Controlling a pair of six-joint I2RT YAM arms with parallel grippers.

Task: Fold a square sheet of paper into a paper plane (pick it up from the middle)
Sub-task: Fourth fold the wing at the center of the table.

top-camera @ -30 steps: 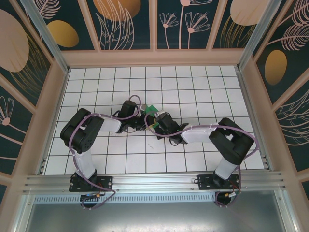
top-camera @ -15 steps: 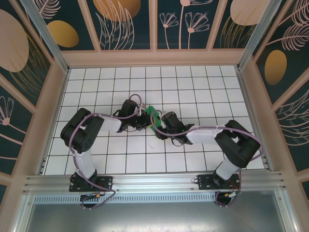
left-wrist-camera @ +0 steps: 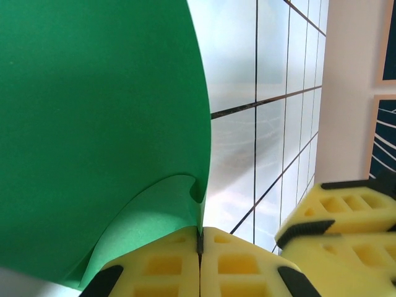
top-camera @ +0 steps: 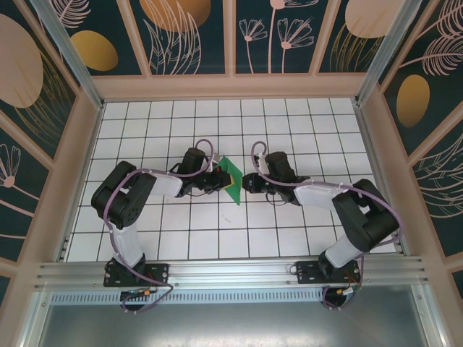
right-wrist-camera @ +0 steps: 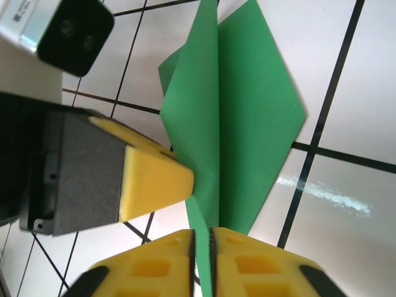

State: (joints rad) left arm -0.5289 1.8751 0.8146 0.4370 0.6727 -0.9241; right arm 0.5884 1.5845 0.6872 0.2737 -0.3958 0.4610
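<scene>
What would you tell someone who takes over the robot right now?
Grippers: the left gripper is shut on the green paper. The right gripper is still closing on it, at another edge.
Paper: held up by the left gripper over the middle of the table, bent, with one long crease showing.
Done: picked up, first fold made.
Left: all further folds. It is not a pointed plane yet.

One overhead view, two wrist views.
We look down on the whole table [top-camera: 145, 238] from behind the bases; close behind the left gripper [top-camera: 220, 182] and right gripper [top-camera: 248, 181], our wrist cameras face each other across the square sheet of paper [top-camera: 232, 176].
</scene>
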